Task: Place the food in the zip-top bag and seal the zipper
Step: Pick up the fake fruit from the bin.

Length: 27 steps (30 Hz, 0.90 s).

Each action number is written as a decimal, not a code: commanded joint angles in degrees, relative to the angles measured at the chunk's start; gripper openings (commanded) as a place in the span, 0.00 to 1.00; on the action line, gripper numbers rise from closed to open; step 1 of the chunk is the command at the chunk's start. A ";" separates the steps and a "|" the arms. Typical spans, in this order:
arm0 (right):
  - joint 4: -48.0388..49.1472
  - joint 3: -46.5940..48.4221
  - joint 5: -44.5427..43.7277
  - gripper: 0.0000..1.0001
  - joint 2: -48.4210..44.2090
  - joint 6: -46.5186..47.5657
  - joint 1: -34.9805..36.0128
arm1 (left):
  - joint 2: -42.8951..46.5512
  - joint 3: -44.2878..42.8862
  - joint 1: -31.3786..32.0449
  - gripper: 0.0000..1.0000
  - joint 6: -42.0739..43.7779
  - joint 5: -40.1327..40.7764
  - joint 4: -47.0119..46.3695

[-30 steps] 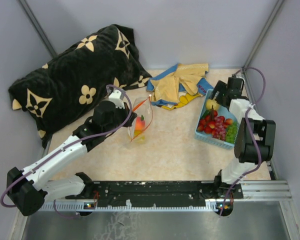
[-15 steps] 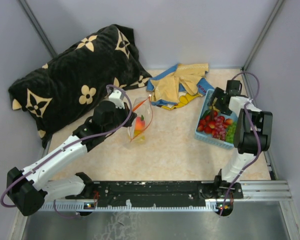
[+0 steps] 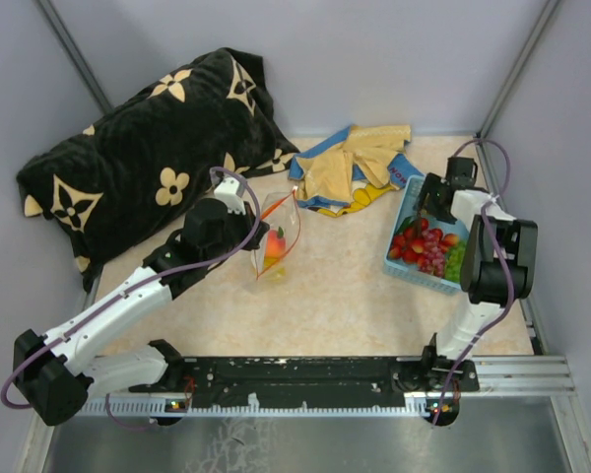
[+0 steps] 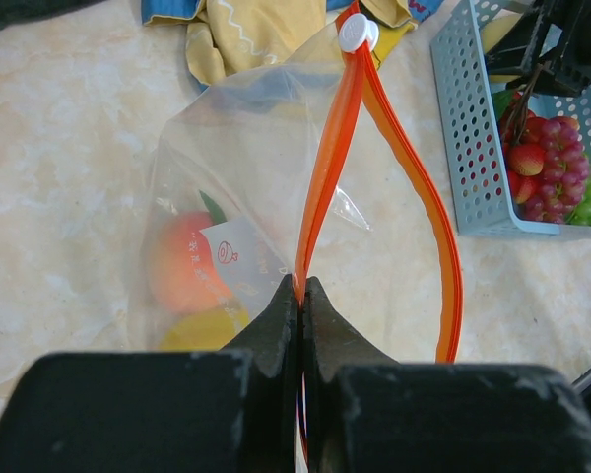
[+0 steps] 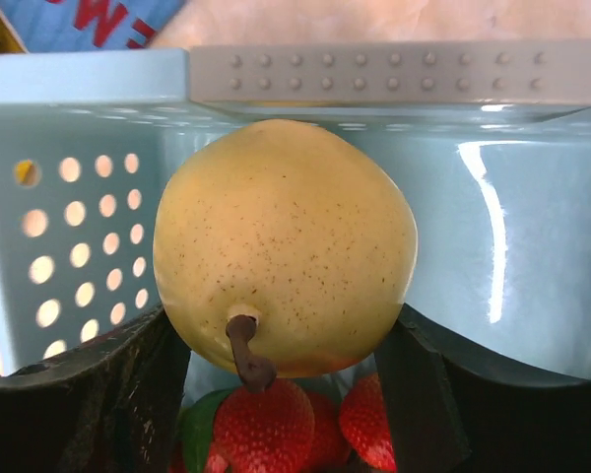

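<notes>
The clear zip-top bag [image 3: 279,239] stands mid-table with an orange fruit [image 4: 182,261] and a yellow fruit [image 4: 202,330] inside. Its mouth gapes, and the red-orange zipper [image 4: 330,168] ends in a white tip [image 4: 358,33]. My left gripper [image 4: 301,288] is shut on the left side of the bag's mouth, partway along the zipper strip; it also shows in the top view [image 3: 254,233]. My right gripper [image 3: 428,202] is down in the light-blue basket [image 3: 399,258], its fingers pressed on both sides of a yellow pear [image 5: 286,236]. Strawberries [image 5: 266,424] lie below the pear, and purple and green grapes [image 3: 441,254] fill the rest of the basket.
A yellow-and-blue cloth [image 3: 360,168] lies crumpled at the back, between the bag and the basket. A large black pillow with cream flowers [image 3: 148,158] fills the back left. The basket's far wall [image 5: 394,79] stands right behind the pear. Enclosure walls stand close on the right.
My right gripper moved from above the basket's back edge down into the basket and settled around the pear. The left arm and the bag have not moved.
</notes>
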<state>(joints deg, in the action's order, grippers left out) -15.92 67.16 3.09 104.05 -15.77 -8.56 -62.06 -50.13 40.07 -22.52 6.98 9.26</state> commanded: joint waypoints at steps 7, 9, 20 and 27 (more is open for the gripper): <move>0.39 -1.08 -1.91 0.59 -13.91 3.78 -0.45 | 0.30 -1.38 -0.26 0.00 4.02 0.77 -1.46; -0.07 -1.84 -1.66 0.58 -15.81 3.88 -0.43 | 0.36 -1.32 -0.26 0.00 4.71 0.58 -1.87; -2.85 -6.73 3.43 0.54 -29.39 3.25 2.37 | 0.71 0.74 -0.26 0.00 10.45 -3.25 -7.40; -7.47 -5.94 5.44 0.54 -37.17 2.32 9.31 | -0.88 0.67 -0.26 0.00 14.09 -7.36 -9.08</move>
<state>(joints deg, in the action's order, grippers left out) -21.26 59.88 6.02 71.55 -13.08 -2.92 -62.24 -49.56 40.07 -11.73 3.14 3.86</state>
